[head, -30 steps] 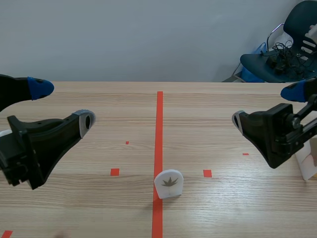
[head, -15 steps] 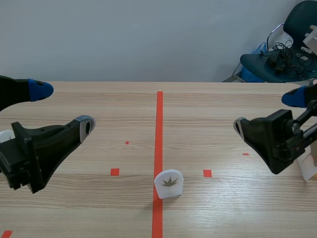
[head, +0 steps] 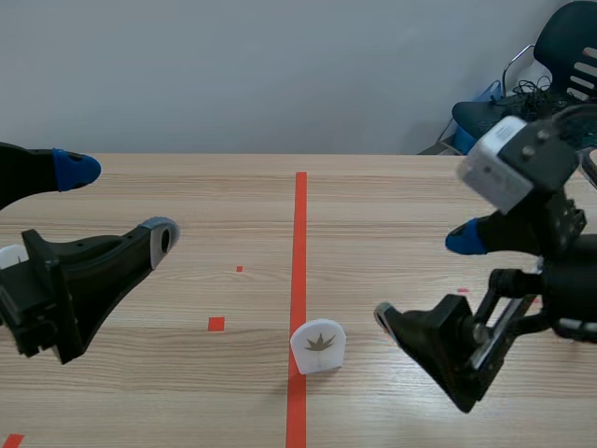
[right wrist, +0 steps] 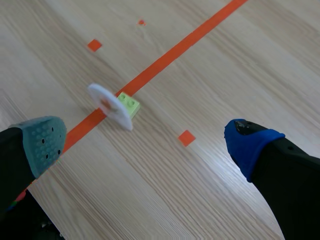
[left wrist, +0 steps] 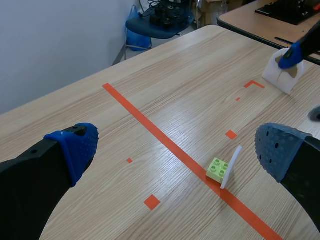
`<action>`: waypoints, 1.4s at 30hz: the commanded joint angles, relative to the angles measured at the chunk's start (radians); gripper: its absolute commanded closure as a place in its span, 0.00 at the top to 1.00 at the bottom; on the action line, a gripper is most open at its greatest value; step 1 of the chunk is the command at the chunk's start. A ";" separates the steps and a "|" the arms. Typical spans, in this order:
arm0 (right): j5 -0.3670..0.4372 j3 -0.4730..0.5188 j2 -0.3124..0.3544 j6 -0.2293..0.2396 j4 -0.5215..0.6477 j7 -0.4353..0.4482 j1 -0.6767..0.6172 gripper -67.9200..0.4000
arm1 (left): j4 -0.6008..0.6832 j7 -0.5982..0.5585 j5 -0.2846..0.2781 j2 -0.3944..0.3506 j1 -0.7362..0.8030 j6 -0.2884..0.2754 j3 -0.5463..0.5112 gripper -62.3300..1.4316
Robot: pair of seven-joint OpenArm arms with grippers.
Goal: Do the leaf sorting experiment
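Right end effector (head: 422, 279) now further inward; wooden table (head: 392, 205), chair (head: 560, 37) beyond.

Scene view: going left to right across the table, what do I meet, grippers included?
left gripper → red square mark → leaf card → right gripper. The centre tape line is left out because the card stands on it.
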 commanded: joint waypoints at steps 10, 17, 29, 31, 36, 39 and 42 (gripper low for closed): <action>-0.171 -0.293 0.010 0.034 -0.344 0.206 0.283 1.00 | 0.001 -0.015 -0.014 0.002 -0.011 0.002 0.001 1.00; -0.298 -0.454 -0.076 0.034 -0.554 0.323 0.415 1.00 | 0.001 -0.023 -0.014 0.002 -0.014 0.002 0.001 1.00; -0.361 -0.525 -0.139 0.033 -0.658 0.339 0.473 0.38 | 0.001 -0.023 -0.014 0.002 -0.014 0.002 0.001 1.00; -0.363 -0.525 -0.137 0.033 -0.657 0.336 0.476 0.30 | 0.001 -0.023 -0.014 0.002 -0.014 0.002 0.001 1.00; -0.363 -0.495 -0.134 0.032 -0.629 0.305 0.476 0.12 | 0.001 -0.023 -0.014 0.002 -0.014 0.002 0.001 1.00; -0.361 -0.451 -0.134 0.032 -0.584 0.265 0.475 0.10 | 0.001 -0.023 -0.014 0.002 -0.014 0.002 0.001 1.00; -0.301 -0.390 -0.131 0.026 -0.528 0.220 0.467 0.10 | 0.001 -0.023 -0.014 0.002 -0.014 0.002 0.001 1.00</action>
